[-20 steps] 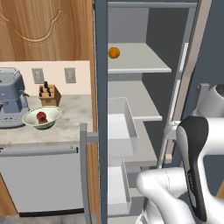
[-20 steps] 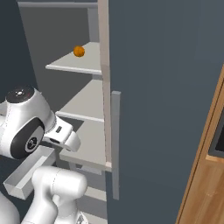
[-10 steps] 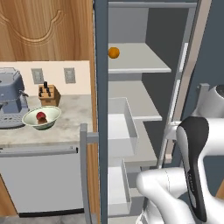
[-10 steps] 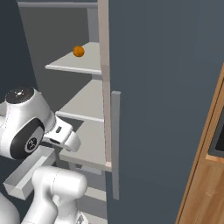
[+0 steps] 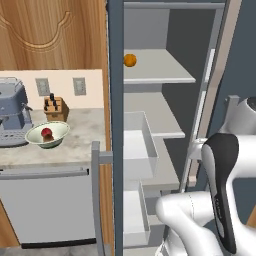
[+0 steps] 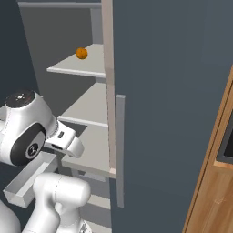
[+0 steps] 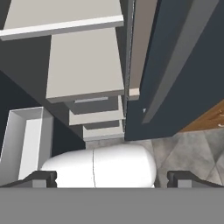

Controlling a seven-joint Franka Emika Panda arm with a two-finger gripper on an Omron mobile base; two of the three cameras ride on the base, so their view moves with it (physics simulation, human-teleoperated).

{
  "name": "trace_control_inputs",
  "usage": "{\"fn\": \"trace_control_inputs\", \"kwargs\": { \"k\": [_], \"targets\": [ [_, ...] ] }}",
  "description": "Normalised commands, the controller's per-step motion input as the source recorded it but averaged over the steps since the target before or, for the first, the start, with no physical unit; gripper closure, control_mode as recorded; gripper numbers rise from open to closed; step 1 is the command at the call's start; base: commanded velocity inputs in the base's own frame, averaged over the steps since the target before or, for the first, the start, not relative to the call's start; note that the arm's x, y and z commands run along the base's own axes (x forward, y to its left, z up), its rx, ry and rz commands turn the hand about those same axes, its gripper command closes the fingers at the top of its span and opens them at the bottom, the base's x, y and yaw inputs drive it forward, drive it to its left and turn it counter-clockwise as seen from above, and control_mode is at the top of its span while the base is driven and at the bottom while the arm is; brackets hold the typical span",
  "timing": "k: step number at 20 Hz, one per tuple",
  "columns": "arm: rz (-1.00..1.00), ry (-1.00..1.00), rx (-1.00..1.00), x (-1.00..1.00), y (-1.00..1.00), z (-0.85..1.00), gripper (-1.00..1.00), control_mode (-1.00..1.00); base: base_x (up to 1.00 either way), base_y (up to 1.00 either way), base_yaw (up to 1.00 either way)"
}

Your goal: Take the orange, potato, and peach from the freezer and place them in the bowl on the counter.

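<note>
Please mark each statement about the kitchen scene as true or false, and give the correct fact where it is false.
1. The orange lies on an upper shelf inside the freezer. True.
2. The bowl on the counter is empty. False: a red round fruit, apparently the peach, lies in it.
3. The gripper is shut on the orange. False: its jaws stand wide apart and hold nothing.
4. A knife block stands behind the bowl, near the wall. True.
5. The freezer door is closed. False: it is open and the shelves show.
</note>
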Motion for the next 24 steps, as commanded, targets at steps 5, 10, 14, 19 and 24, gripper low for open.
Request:
{"fn": "trace_control_inputs", "kwargs": {
  "k": [5, 10, 14, 19, 24],
  "targets": [
    [0.06, -0.03, 0.00, -0.07, 0.06, 0.50, -1.00, -1.00, 0.00, 0.00, 0.00],
    [0.08, -0.04, 0.00, 0.00, 0.17, 0.71, -1.00, -1.00, 0.00, 0.00, 0.00],
    [0.11, -0.08, 0.00, -0.01, 0.33, 0.59, -1.00, -1.00, 0.00, 0.00, 0.00],
    [0.19, -0.15, 0.00, 0.14, 0.20, 0.36, -1.00, -1.00, 0.00, 0.00, 0.00],
    [0.33, -0.29, 0.01, 0.29, 0.02, 0.14, -1.00, -1.00, 0.00, 0.00, 0.00]
  ]
}}
